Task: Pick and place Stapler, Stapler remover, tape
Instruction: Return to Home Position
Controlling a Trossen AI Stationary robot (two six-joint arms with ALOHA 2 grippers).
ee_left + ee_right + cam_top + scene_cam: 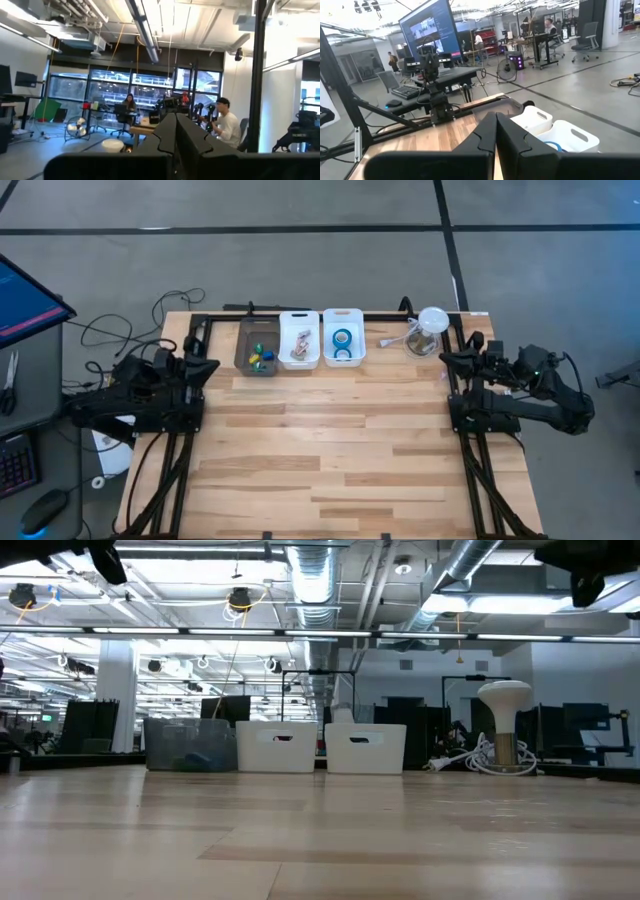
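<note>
Blue tape rolls (342,338) lie in the right-hand white bin (343,321) at the table's far edge; a sliver of blue tape (551,146) also shows in the right wrist view. The middle white bin (299,321) holds small pale items that I cannot identify. The stapler and stapler remover are not plainly in view. My left gripper (212,364) is raised over the table's left edge, shut and empty, its fingers together (176,117). My right gripper (443,357) is raised over the right edge, also shut and empty (496,116).
A clear grey bin (256,348) with small coloured pieces stands left of the white bins. A white domed object with a coiled cable (428,330) sits at the far right. The wooden tabletop (330,450) lies between the arms. People sit at desks in the room beyond.
</note>
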